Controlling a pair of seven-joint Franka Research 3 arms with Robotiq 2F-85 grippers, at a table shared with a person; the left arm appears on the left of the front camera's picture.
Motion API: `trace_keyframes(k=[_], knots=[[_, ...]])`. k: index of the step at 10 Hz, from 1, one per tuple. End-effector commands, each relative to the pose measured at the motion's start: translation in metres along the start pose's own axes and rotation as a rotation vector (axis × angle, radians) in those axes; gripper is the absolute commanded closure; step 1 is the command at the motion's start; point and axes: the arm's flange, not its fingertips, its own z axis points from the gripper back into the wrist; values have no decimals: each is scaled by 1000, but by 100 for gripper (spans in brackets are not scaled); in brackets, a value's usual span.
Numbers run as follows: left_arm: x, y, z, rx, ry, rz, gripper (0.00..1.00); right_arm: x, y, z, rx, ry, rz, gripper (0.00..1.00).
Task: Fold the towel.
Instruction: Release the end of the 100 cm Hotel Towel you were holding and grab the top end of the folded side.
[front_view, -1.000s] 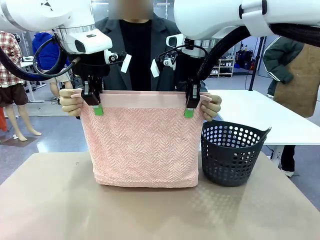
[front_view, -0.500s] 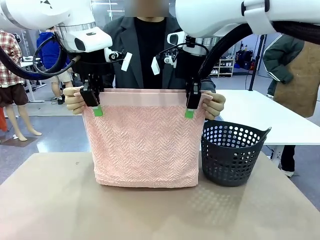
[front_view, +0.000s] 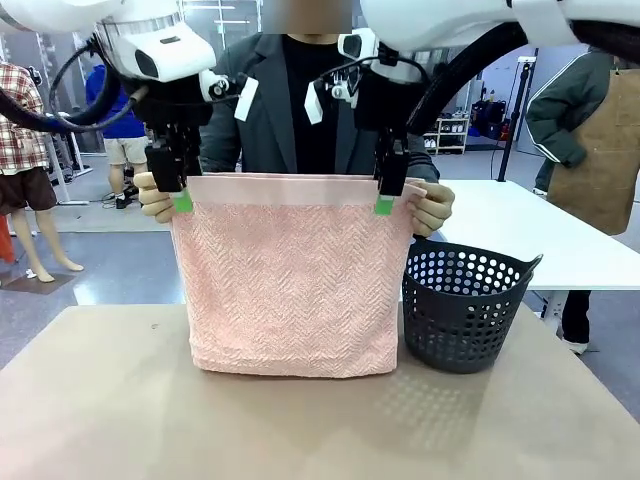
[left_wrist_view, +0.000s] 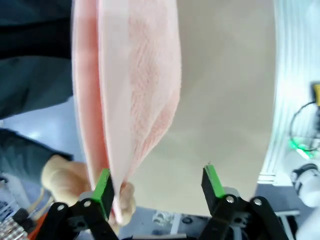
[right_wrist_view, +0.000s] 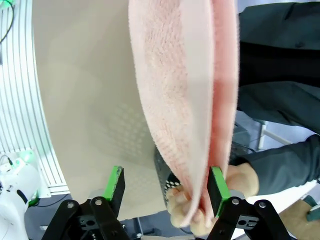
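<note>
Beige counter (front_view: 100, 400) fills the near part of the front view, with a workshop floor and a white table (front_view: 520, 225) beyond it on the right. At the far side of the counter stands a person in a dark grey jacket (front_view: 262, 110), facing the robot.

A pale pink terry towel with a herringbone weave (front_view: 290, 280) hangs upright in the middle of the scene, above the far half of the counter. A smooth plain band runs along its top edge. Its lower edge seems to rest on the counter. The wrist views show it doubled, two layers hanging side by side.

The person holds the towel up by its top corners: one hand at the left corner (front_view: 152, 197), the other hand at the right corner (front_view: 432, 208).

The left claw (front_view: 178, 190) points down at the towel's top left corner. Its two green-padded fingers stand wide apart; one pad is right beside the towel's edge and the person's fingers, the other is well clear of the cloth. It grips nothing.

The right claw (front_view: 386, 188) points down at the top right corner, likewise spread wide, with one pad against or just beside the cloth and the other well apart from it. It grips nothing either.

A dark grey round plastic basket with a perforated wall (front_view: 462, 305) stands on the counter just right of the towel.
</note>
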Motion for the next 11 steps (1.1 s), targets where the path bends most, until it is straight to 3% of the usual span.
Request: trace_keyframes(k=[1,6,11], knots=[[3,5,17,85,27,8,0,5,-2,13,-94,6,-1,0],[7,34,19,91,-24,-15,0,9,-23,4,-111,-10,82,0],[2,47,-17,22,-17,-16,0,14,-41,-33,-48,7,61,0]])
